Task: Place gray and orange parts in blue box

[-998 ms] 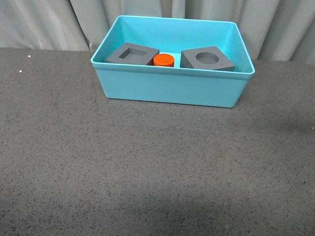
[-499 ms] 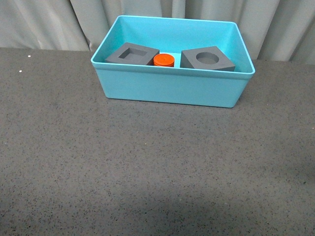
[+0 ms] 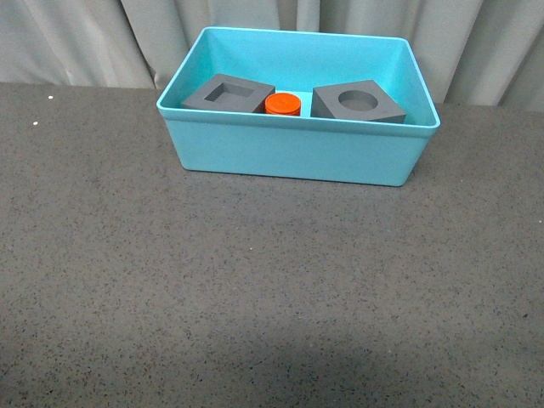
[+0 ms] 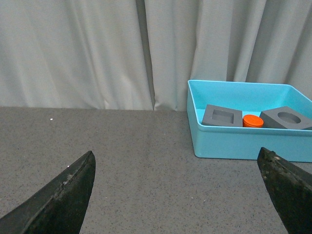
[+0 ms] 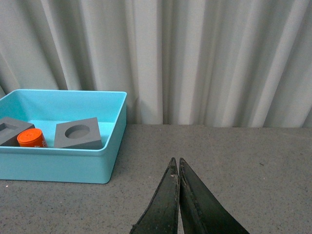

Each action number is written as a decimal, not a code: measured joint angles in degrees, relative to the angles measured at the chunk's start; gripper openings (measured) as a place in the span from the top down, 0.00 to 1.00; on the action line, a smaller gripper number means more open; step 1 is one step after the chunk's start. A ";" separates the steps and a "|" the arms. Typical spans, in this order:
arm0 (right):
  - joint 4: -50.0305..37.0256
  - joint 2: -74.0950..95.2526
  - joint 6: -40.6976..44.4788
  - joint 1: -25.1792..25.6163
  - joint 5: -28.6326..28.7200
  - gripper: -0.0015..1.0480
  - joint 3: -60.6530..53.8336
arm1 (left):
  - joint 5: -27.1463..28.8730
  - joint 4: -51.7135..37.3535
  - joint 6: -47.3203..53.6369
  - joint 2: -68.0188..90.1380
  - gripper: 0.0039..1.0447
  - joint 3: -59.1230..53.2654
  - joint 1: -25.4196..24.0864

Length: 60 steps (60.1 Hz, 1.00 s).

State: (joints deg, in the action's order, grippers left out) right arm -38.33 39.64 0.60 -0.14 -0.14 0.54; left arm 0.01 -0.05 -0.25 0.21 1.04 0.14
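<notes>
All three parts sit inside the box, both claws well back from it.

In the front view's upper centre, we see the turquoise-blue plastic box (image 3: 293, 157) holding the square-recessed gray cube (image 3: 228, 93), the orange cylinder (image 3: 282, 104) and the round-recessed gray cube (image 3: 357, 102). Our left gripper (image 4: 178, 195) gapes wide and empty; our right gripper (image 5: 178, 168) is pinched closed on nothing. We judge nothing remains to fetch.
</notes>
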 joint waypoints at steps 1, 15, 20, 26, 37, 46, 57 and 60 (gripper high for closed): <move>0.77 -0.87 0.00 0.00 0.00 0.99 -0.02 | 0.00 0.00 0.00 0.00 0.06 0.00 0.00; 8.48 -9.35 0.00 0.00 0.04 0.99 -0.26 | 0.00 0.00 0.00 0.00 0.06 0.00 0.00; 10.99 -12.09 0.00 0.00 0.04 0.99 -0.28 | 0.00 0.00 0.00 0.00 0.06 0.00 0.00; 13.90 -15.17 0.00 0.00 0.04 0.99 -0.28 | 0.00 0.00 0.00 0.00 0.06 0.00 0.00; 18.53 -19.98 0.00 0.00 0.04 0.99 -0.28 | 0.00 0.02 0.00 0.00 0.06 0.00 0.00; 21.79 -23.26 0.00 0.00 0.04 0.99 -0.28 | 0.00 0.02 0.00 0.00 0.06 0.00 0.00; 25.00 -26.51 0.00 0.00 0.07 0.99 -0.28 | 0.00 0.02 0.00 0.00 0.06 0.00 0.00; 25.79 -27.30 0.00 0.00 0.07 0.99 -0.28 | 0.00 0.02 0.00 0.00 0.06 0.00 0.00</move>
State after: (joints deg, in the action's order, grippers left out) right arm -12.53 12.34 0.60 -0.14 -0.08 0.25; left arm 0.01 -0.03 -0.25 0.21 1.04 0.14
